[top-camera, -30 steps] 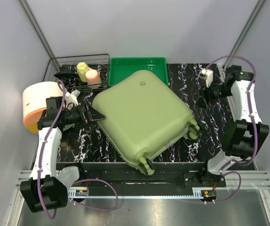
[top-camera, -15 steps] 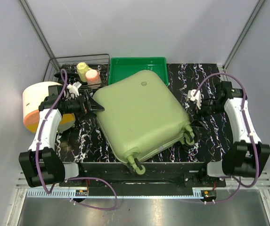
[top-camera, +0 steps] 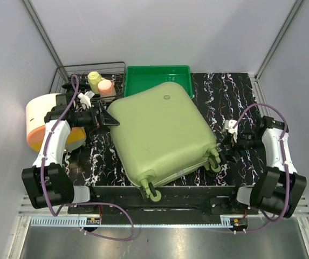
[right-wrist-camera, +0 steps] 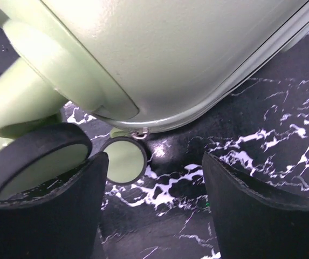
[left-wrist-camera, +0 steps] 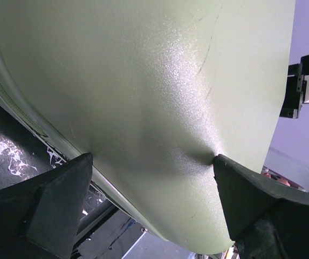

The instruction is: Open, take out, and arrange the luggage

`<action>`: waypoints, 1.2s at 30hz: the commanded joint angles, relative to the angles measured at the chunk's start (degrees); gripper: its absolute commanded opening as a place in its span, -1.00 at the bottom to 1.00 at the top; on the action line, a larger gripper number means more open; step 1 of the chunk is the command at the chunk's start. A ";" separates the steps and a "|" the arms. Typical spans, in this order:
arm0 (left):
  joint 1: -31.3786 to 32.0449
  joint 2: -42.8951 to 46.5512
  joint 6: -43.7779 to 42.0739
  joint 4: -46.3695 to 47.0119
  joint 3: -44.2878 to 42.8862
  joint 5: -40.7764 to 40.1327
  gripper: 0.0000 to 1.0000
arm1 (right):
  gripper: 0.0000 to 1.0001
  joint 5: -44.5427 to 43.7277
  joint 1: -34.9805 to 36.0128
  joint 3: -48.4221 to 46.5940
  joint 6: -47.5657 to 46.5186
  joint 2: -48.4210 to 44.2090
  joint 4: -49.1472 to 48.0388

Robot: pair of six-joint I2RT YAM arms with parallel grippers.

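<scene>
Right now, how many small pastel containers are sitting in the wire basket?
2. A yellow one stands toward the back of the wire basket. A pink one sits just right of it and nearer. A dark item beside them could hide more.

The suitcase (top-camera: 162,135) lies on the table (top-camera: 235,94), the tray (top-camera: 150,81) just behind it, the basket (top-camera: 67,74) to the tray's left.

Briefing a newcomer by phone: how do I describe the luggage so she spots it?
On the black marbled table, the luggage fills the middle, lying closed. Unlike the bright green tray behind it, it is pale olive, rounded and wheeled.
</scene>
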State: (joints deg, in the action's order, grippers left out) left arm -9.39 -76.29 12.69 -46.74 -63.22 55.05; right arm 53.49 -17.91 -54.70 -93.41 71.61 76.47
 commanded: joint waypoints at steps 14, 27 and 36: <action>0.42 -1.40 -4.69 0.07 -2.61 -1.96 0.93 | 0.42 16.90 -1.34 8.03 -23.75 7.29 7.38; 0.33 -3.16 -6.36 -1.16 -4.01 -3.28 0.91 | -0.56 18.31 -1.42 5.13 -14.98 11.97 3.07; -0.02 -6.15 -7.68 -2.21 -6.30 -3.63 0.88 | -0.86 11.55 -1.42 -0.23 -2.74 10.47 -3.61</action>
State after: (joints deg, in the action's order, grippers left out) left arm -9.47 -80.18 8.34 -51.13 -67.53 54.74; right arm 64.31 -19.55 -50.94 -101.80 83.42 77.82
